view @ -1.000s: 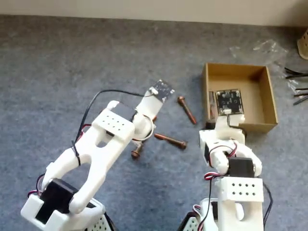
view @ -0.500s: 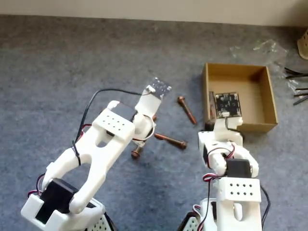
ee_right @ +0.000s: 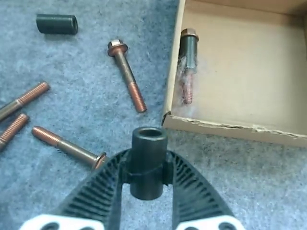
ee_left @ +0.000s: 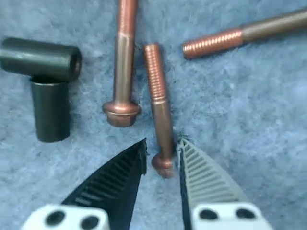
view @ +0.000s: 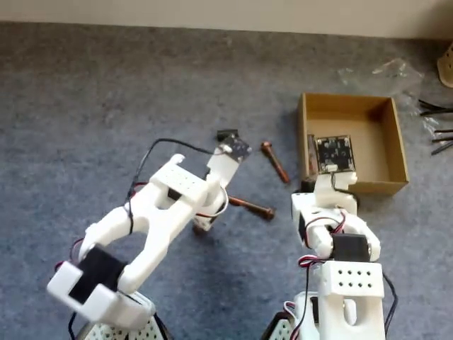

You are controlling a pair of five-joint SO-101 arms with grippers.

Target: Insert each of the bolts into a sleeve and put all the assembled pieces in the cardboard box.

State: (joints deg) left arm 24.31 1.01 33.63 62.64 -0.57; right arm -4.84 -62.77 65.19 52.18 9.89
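Note:
In the left wrist view my left gripper [ee_left: 162,146] stands open low over the carpet, its fingertips either side of the head of a copper bolt [ee_left: 159,110]. A second bolt [ee_left: 123,72] lies beside it and a third [ee_left: 240,32] farther off. Two dark sleeves [ee_left: 41,57] [ee_left: 49,112] lie touching in an L. My right gripper [ee_right: 147,158] is shut on another dark sleeve [ee_right: 148,182], held upright just outside the cardboard box [ee_right: 216,127]. Inside the box lies one bolt with a sleeve on it [ee_right: 188,52]. From above, the box [view: 352,99] is at the right, with bolts [view: 274,161] [view: 249,207] between the arms.
Grey carpet covers the table. A lone sleeve [ee_right: 56,24] and several loose bolts [ee_right: 127,74] [ee_right: 67,148] lie left of the box. Clear plastic wrap [view: 375,71] and black cable ties [view: 435,127] lie at the far right. Open carpet stretches to the left and back.
The left arm has swung and dropped toward the bolts, its wrist turning slightly. The right arm kept almost still with its sleeve.

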